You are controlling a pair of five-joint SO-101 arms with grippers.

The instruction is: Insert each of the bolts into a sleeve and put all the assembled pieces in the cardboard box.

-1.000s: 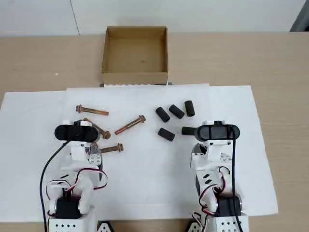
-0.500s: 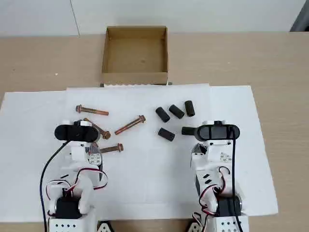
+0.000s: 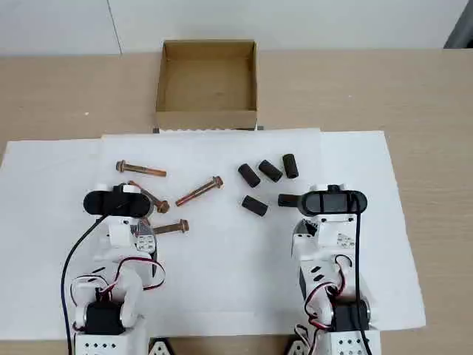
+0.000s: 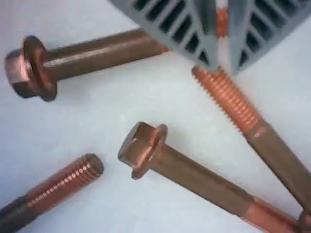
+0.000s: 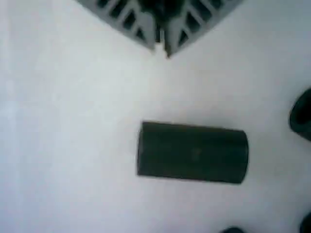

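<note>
The left arm [image 3: 118, 244] stands folded by the front edge of the table [image 3: 429, 89], toward its left corner, wrist pointing down. The left gripper [image 4: 221, 60] hangs low, its fingers [image 4: 180, 24] pressed almost together. The right arm [image 3: 329, 244] is folded the same way toward the front right corner. The right gripper [image 5: 163, 46] points down, its fingers closed to a tip.

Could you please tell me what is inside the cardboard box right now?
The cardboard box shows just its bare brown floor. The bolts and sleeves lie outside on the white paper. Its near wall may cover a thin strip of floor.
</note>
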